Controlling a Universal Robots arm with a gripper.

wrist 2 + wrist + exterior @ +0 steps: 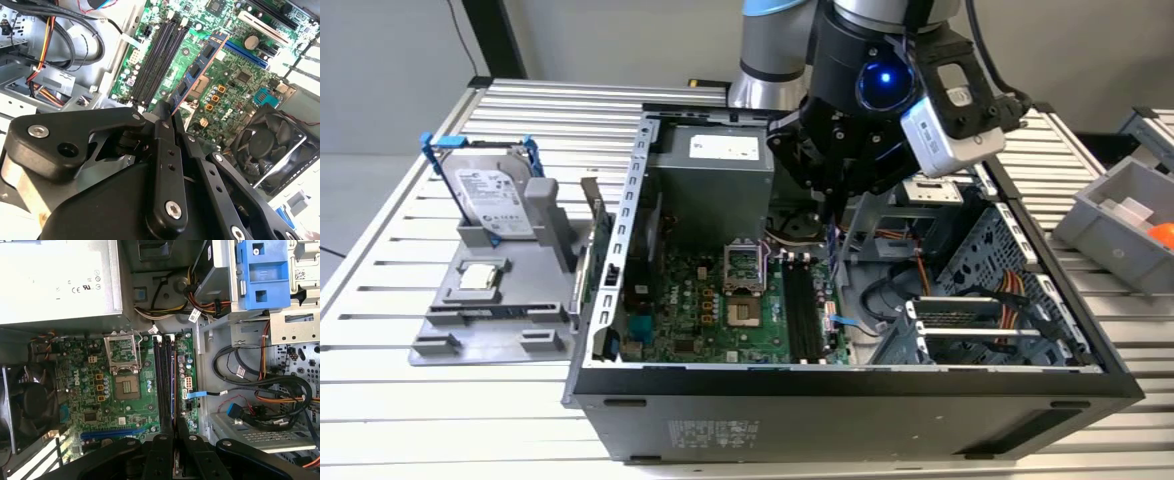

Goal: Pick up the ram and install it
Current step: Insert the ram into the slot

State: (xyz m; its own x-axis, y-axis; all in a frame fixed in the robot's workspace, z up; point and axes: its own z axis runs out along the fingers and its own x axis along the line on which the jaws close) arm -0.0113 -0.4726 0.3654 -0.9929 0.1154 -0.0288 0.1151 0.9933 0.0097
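The gripper [170,107] jaws clench the ram [200,67] edgewise, above the motherboard [225,90] slots.

I see the open computer case [854,385] on the slatted table [400,300], with the motherboard [720,310] in its floor. At the exterior view's left, beside the case, a hard drive [491,195] stands upright on a tray [487,330]. A bin [1107,225] sits at the exterior view's right.
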